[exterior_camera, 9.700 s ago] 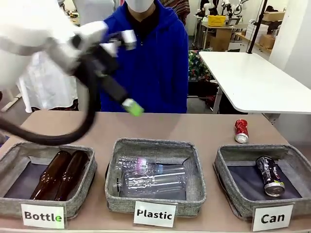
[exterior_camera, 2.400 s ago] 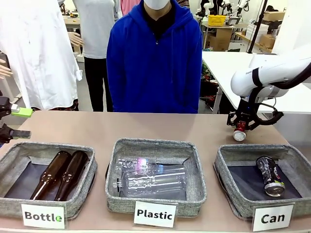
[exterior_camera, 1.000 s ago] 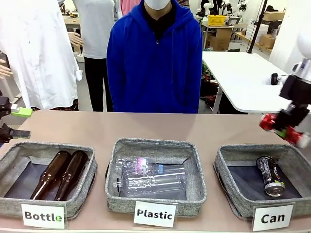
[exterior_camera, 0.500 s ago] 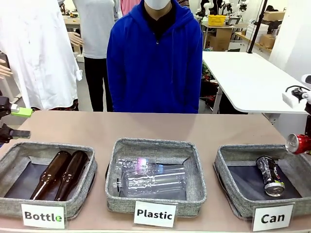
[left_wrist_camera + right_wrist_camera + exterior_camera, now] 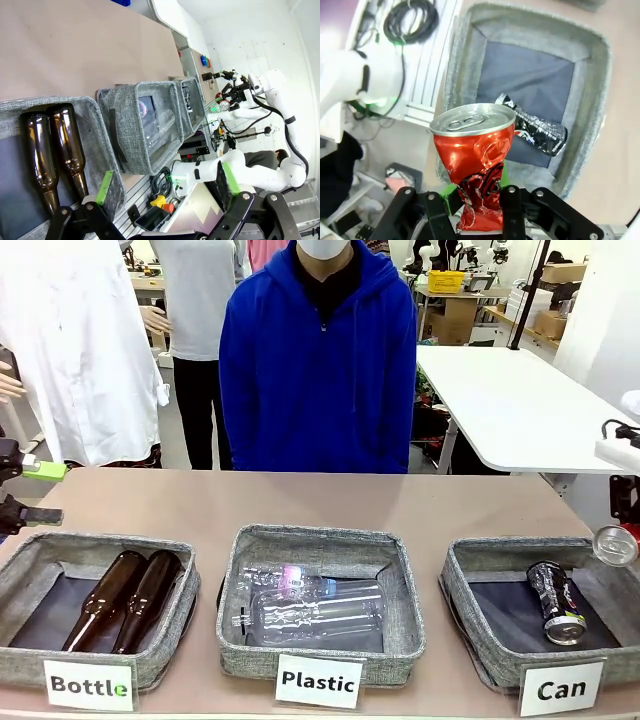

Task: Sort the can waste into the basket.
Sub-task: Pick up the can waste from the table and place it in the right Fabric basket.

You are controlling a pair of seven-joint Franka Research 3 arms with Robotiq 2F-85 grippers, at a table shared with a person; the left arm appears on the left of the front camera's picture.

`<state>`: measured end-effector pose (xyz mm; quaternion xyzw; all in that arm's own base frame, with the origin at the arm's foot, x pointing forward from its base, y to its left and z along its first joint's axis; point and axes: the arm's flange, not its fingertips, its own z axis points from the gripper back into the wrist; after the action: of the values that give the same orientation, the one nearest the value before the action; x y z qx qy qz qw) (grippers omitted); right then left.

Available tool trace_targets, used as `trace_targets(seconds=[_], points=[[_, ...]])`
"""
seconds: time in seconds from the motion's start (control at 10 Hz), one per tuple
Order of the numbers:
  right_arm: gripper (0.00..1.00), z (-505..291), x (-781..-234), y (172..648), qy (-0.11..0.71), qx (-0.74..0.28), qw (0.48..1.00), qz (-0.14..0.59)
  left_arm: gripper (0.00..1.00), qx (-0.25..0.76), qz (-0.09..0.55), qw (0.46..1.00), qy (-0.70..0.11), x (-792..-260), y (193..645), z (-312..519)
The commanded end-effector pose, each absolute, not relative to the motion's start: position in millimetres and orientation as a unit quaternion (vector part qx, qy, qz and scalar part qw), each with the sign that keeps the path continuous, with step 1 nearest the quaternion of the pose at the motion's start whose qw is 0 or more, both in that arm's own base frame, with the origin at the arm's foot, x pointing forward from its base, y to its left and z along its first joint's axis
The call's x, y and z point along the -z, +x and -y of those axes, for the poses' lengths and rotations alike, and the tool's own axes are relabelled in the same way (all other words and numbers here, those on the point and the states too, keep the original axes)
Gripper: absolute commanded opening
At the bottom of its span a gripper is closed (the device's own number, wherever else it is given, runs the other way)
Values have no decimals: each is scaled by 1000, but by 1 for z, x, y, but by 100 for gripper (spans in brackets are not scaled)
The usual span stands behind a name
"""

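The red can (image 5: 474,167) is thin metal, badly dented on its side, with a smooth silver top and a pull tab. The right tool (image 5: 475,197) pinches it by its lower part between the two green pads, and holds it in the air above the near right edge of the "Can" basket (image 5: 470,570). In the front view its silver top (image 5: 613,545) shows at the right edge of the picture. This basket is rectangular, of rough grey fabric with a dark smooth lining. Inside it lies the black can (image 5: 556,602), crushed, with colourful print and silver ends.

On the brown tabletop (image 5: 330,502) stand two like baskets: the middle one holds clear plastic bottles (image 5: 310,605), the left one two brown glass bottles (image 5: 125,600). The left tool (image 5: 167,187) is spread wide and holds nothing, near the bottle basket. A person in a blue hooded top (image 5: 318,360) stands at the far side.
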<state>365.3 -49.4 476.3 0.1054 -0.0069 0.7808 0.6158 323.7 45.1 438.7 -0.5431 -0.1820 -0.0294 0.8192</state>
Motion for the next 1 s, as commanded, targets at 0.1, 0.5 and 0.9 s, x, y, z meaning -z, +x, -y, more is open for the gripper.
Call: trace_targets(seconds=[0.1,0.5,0.9], points=[[77,52,-477,371,145,-768,624,25,100,34,191,815,-546,-436,323,-46],[100,54,-476,375,153,-763,628,24,100,34,191,815,-546,-436,323,-46],[100,53,-478,376,192,-737,648,14,100,34,191,815,-546,-436,323,-46]])
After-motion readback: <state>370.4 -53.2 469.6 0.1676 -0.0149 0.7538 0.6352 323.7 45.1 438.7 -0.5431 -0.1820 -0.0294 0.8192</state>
